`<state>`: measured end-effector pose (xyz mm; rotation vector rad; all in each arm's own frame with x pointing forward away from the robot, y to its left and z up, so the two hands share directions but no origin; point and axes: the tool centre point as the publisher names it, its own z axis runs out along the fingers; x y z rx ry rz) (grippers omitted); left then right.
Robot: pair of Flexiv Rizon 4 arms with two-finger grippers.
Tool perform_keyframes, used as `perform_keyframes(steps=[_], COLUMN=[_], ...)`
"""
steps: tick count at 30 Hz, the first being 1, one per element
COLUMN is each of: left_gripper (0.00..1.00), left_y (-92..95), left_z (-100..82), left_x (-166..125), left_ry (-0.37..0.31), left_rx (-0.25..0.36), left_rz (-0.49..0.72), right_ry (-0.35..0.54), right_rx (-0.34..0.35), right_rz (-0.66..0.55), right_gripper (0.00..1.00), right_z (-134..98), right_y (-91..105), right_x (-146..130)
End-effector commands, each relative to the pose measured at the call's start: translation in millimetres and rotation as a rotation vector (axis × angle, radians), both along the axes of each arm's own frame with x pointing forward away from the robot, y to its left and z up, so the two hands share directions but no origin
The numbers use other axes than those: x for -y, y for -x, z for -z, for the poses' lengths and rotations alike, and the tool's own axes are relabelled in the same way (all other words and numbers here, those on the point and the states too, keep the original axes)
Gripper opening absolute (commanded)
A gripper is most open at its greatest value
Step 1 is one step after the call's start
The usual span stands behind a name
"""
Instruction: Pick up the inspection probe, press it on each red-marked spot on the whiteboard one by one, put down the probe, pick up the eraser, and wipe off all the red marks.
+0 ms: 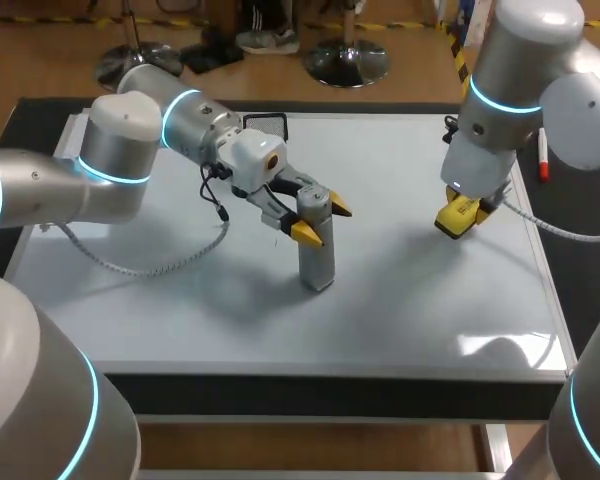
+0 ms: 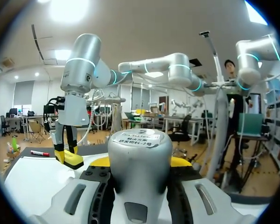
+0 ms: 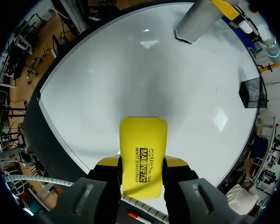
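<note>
1. Arms are coming in over the whiteboard (image 1: pixel 180 310) from both sides of the frame.
2. At the left of the head view, the left arm (image 1: pixel 40 190) is stretching in toward the middle.
3. At the upper middle of the frame, a black basket (image 1: pixel 268 122) is sitting at the whiteboard's far edge.
4. Near the center, the left gripper (image 1: pixel 324 220) is clamping the probe (image 1: pixel 318 255), a grey cylinder, near its top. Its fingers are spread only as wide as the probe, one yellow tip pressing on each side. In the left wrist view the probe is filling the whole gap between them.
5. The probe is standing upright, its lower end meeting the whiteboard near the middle of the frame.
6. Right of center, the right gripper (image 1: pixel 465 205) is hanging down from the right arm (image 1: pixel 525 60), which is entering from the upper right corner.
7. This gripper is squeezing a yellow eraser (image 1: pixel 455 222). In the right wrist view its fingers are pressing on both long edges, and most of the eraser is sticking out ahead of them. The eraser is sitting well apart from the probe, low over the whiteboard; I cannot tell whether it is touching the surface.
8. At the far right, a red marker (image 1: pixel 543 158) is lying along the whiteboard's right edge.
</note>
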<state>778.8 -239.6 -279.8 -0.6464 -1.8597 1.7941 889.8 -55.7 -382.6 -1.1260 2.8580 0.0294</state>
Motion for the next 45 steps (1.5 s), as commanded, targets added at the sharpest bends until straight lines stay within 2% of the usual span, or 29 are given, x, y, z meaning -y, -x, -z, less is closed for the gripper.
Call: perform_keyframes(steps=[1,10,16,24,31,35,45], left_gripper=[0.00,0.00,0.00,0.00,0.00,0.00,0.00], left_y=[-1.0,-0.5,-4.8,-21.3,-43.7,-56.7,-79.7], left_z=[3.4,1.8,-7.9,-26.0,-43.8,-53.3,-65.9], left_x=[0.2,0.9,-6.4,-31.4,-62.8,-84.8,-129.9], left_ry=[0.002,-0.003,-0.015,-0.048,-0.038,-0.076,-0.098], left_rx=[-0.001,0.002,0.017,0.061,0.098,0.125,0.157], left_rz=[0.003,0.008,0.018,0.011,-0.010,-0.025,-0.069], right_ry=[0.003,0.003,0.003,0.003,0.003,0.003,0.003], right_rx=[0.000,0.000,0.000,0.000,0.000,0.000,0.000], right_rz=[-0.001,-0.001,-0.001,-0.001,-0.001,-0.001,-0.001], right_gripper=[0.00,0.00,0.00,0.00,0.00,0.00,0.00], right_z=[-0.4,-0.4,-0.4,-0.4,-0.4,-0.4,-0.4], right_y=[-0.3,-0.3,-0.3,-0.3,-0.3,-0.3,-0.3], right_x=[0.5,0.5,0.5,0.5,0.5,0.5,0.5])
